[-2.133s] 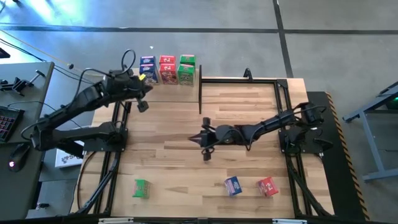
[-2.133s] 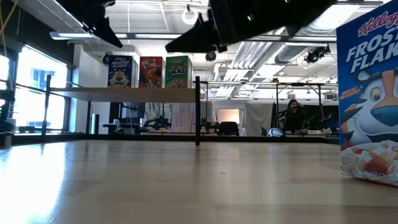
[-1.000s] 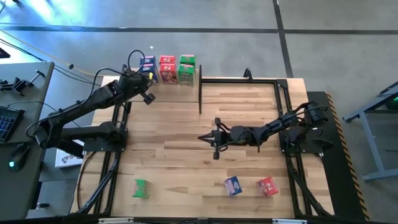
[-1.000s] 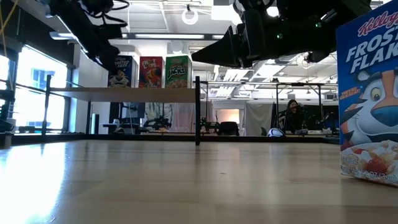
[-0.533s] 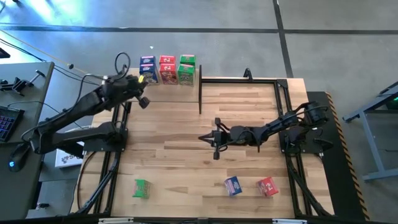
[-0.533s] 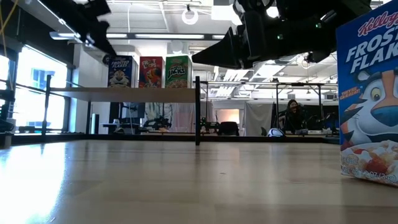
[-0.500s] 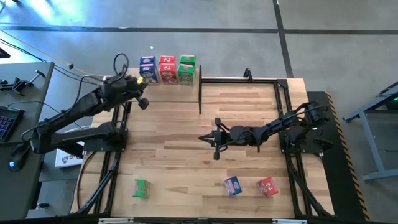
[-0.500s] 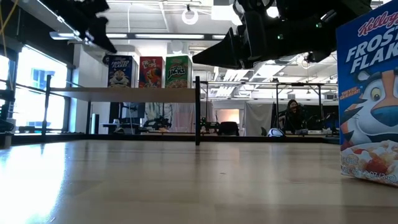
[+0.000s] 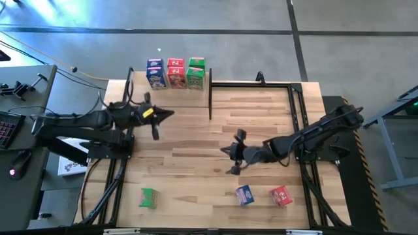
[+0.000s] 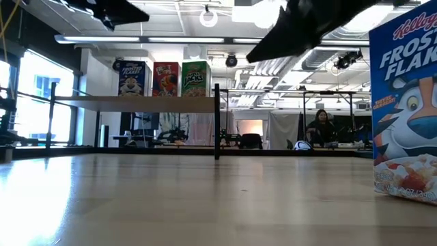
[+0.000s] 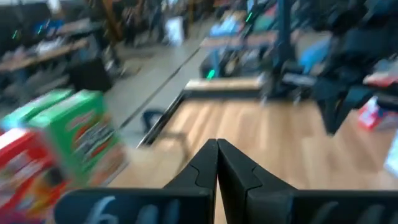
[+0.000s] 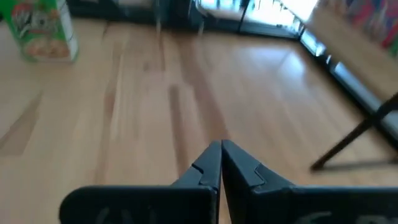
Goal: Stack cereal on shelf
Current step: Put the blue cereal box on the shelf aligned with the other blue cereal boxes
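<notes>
Three cereal boxes stand on their bases in a row on the shelf (image 10: 136, 104): blue (image 9: 155, 73), red (image 9: 175, 72) and green (image 9: 195, 72). Three more rest on the tabletop near its near edge: green (image 9: 149, 198), blue (image 9: 245, 194) and red (image 9: 281, 195). My left gripper (image 9: 171, 114) hovers shut above the table's left part, just near-side of the shelf boxes; its wrist view shows the green box (image 11: 87, 134) and the red box (image 11: 25, 168). My right gripper (image 9: 224, 149) is shut and in the air over mid-table, above and to the far side of the blue box.
The shelf's black post (image 9: 210, 101) stands at the table's far edge, with a black frame rail (image 9: 251, 83) running right from it. In the low view the blue box (image 10: 404, 102) fills the right edge. Bare wood (image 9: 189, 170) lies between the grippers. A person (image 10: 321, 126) sits far behind.
My left gripper has drawn back from the shelf boxes toward the table's near edge and right, and now points right over the tabletop. My right gripper has swung right, closer to the blue box. No box has moved.
</notes>
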Controlling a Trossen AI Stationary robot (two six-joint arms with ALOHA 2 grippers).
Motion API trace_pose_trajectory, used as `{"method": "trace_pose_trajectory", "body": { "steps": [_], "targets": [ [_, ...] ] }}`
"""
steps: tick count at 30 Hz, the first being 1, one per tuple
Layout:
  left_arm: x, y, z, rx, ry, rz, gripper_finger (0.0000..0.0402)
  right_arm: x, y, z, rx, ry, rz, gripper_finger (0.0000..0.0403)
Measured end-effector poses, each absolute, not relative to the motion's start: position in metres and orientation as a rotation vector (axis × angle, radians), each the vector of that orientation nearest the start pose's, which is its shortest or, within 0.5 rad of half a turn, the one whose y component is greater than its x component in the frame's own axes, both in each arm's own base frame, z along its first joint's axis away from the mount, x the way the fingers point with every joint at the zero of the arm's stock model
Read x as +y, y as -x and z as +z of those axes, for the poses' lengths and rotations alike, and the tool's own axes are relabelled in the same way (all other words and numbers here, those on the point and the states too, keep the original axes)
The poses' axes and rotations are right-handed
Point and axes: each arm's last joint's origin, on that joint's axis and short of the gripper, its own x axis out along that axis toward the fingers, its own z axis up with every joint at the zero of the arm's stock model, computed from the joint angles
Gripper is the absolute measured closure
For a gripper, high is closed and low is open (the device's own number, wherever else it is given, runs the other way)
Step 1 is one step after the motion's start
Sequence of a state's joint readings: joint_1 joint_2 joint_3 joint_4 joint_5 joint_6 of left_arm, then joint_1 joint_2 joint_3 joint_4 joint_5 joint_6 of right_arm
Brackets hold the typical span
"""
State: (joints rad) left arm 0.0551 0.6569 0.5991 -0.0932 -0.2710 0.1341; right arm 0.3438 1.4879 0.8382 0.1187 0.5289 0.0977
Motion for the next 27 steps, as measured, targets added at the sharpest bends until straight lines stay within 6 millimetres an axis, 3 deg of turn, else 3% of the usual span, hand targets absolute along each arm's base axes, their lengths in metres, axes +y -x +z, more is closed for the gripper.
{"method": "trace_pose_trajectory", "body": {
  "steps": [4, 8, 20, 27],
  "targets": [
    [0.006, -0.162, 0.278, 0.106, -0.146, 0.251, 0.0401, 0.111, -0.292, 0.233, 0.563, 0.048, -0.208, 0.04],
    [-0.001, -0.168, 0.263, 0.11, -0.147, 0.21, 0.0401, 0.13, -0.282, 0.243, 0.645, -0.046, -0.224, 0.0373],
    [-0.013, -0.182, 0.254, 0.137, -0.14, 0.149, 0.0401, 0.189, -0.231, 0.251, 0.781, -0.435, -0.274, 0.0178],
    [-0.015, -0.186, 0.251, 0.147, -0.136, 0.143, 0.0401, 0.206, -0.215, 0.251, 0.777, -0.566, -0.286, 0.0129]
  ]
}}
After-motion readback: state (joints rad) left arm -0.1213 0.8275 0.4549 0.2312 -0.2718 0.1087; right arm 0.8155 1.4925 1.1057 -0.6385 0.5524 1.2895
